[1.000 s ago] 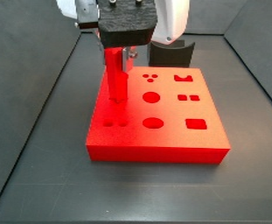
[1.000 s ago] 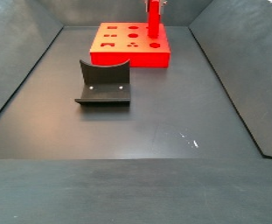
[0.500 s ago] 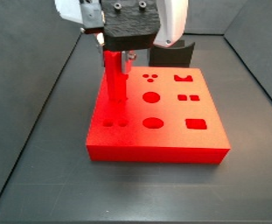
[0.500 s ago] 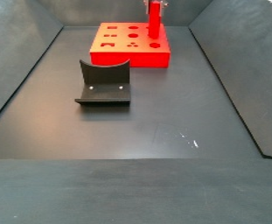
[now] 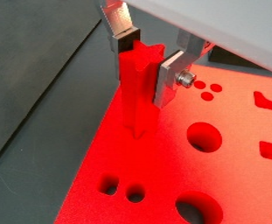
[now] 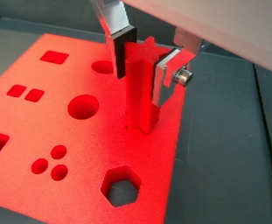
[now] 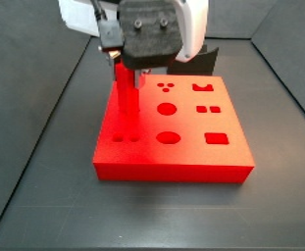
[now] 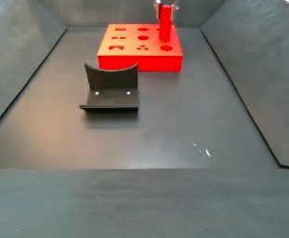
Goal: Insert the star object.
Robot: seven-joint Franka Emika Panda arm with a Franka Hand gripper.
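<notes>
From my remote station I see the gripper (image 5: 149,59) poised above the red block (image 7: 181,147), closed on the star object (image 5: 135,92), a long slim bright red rod held upright. In both wrist views the two flat silver fingers (image 6: 169,76) with their dark pads press against opposite sides of the rod's upper part, and its ridged profile shows between them (image 6: 142,83). The rod's lower end meets the top face of the block close to one of its edges; I cannot tell for certain from these angles whether the tip sits inside a hole or only rests on the surface, because red lies against red there. Around the rod the block's face shows shaped holes: a round hole (image 6: 84,107), a hexagonal hole (image 6: 122,187), a cluster of three small round holes (image 6: 49,162), and a pair of small square holes (image 6: 26,93). In a side view the rod (image 7: 125,103) stands at the block's left side, with the dark gripper body and white arm (image 7: 152,29) directly above it. In a side view from across the dark floor (image 8: 172,158), the block (image 8: 140,48) lies at the far end, the rod (image 8: 164,24) rises from its right part, and the fixture (image 8: 110,88), a dark L-shaped bracket on a base plate, stands well apart from the block, nearer the camera.
</notes>
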